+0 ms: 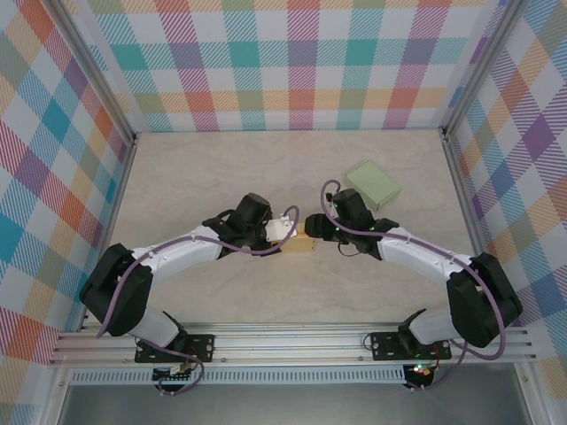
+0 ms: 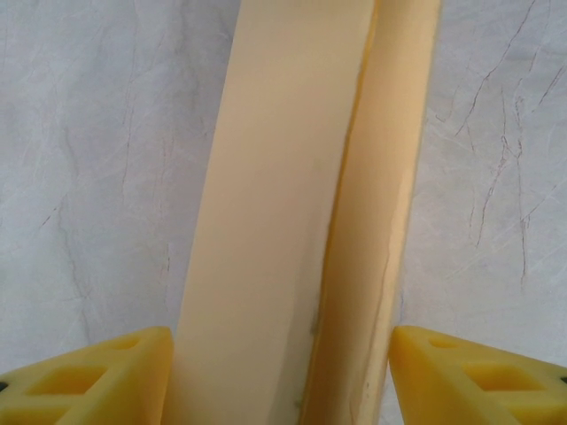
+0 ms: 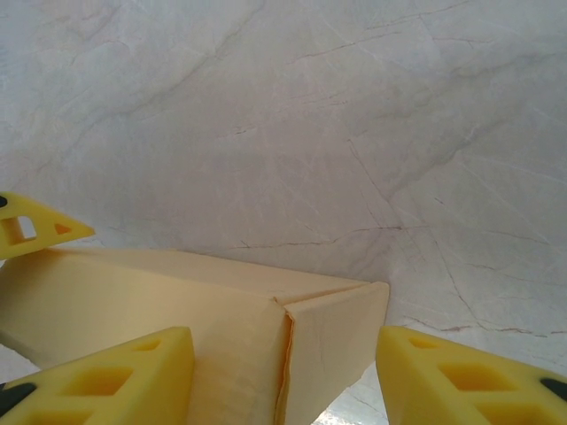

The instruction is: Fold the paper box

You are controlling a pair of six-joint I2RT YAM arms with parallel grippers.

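Straddling creased cream paper box, yellow left gripper, right gripper.

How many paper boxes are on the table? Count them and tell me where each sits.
2. The cream box lies at the middle of the table; the green box lies farther back and to the right. Others could hide under the arms.

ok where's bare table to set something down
Bare: far-left table behind the left arm, and the near strip between the bases. Crowded: centre, where left gripper and right gripper meet at the paper box; green box far right.
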